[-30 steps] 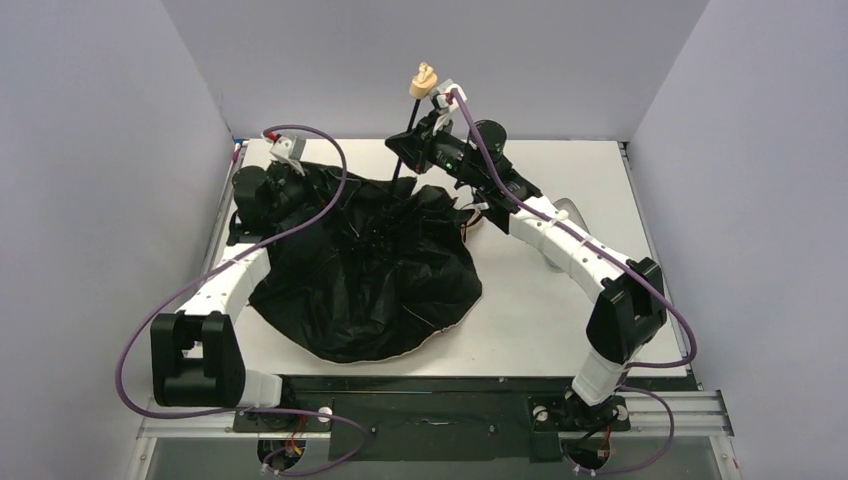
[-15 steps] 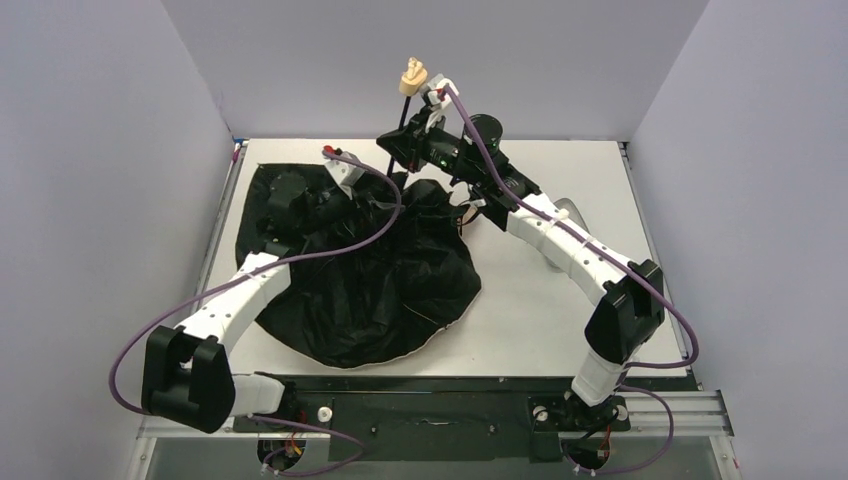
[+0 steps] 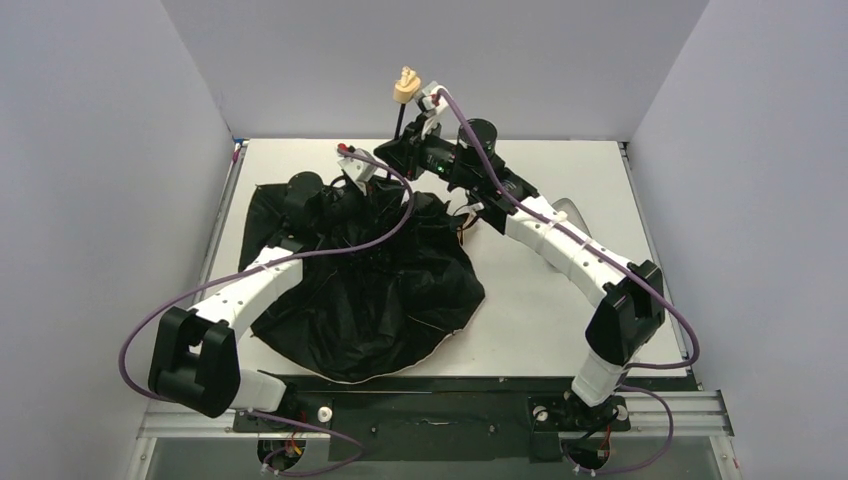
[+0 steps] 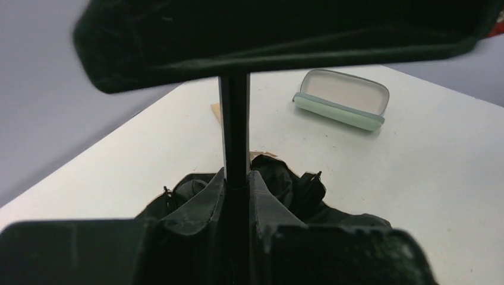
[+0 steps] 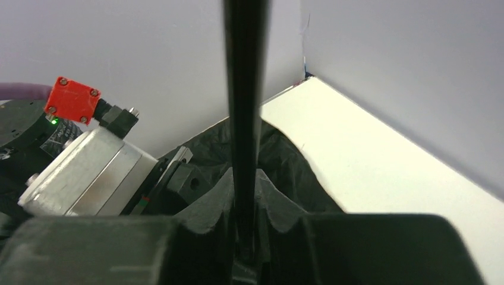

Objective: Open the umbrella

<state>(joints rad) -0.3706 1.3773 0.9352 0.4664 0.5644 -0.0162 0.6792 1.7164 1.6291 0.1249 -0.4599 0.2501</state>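
The right gripper [image 5: 245, 199] is clamped on the umbrella [image 3: 370, 290] shaft [image 3: 401, 118] below its tan handle [image 3: 405, 88]. The left gripper [image 4: 236, 196] pinches that shaft lower down, toward the desk's [image 3: 560, 320] far edge

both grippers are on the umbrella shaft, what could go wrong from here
1. The left gripper and right gripper both clamp the thin black umbrella shaft. Pushing off-axis could bend it or make them slip.
2. The crumpled black umbrella canopy lies under the left arm's purple cable, so spreading fabric may snag there.
3. The pale mint-green oblong case lies on the table nearby, and the opening canopy might shove it.
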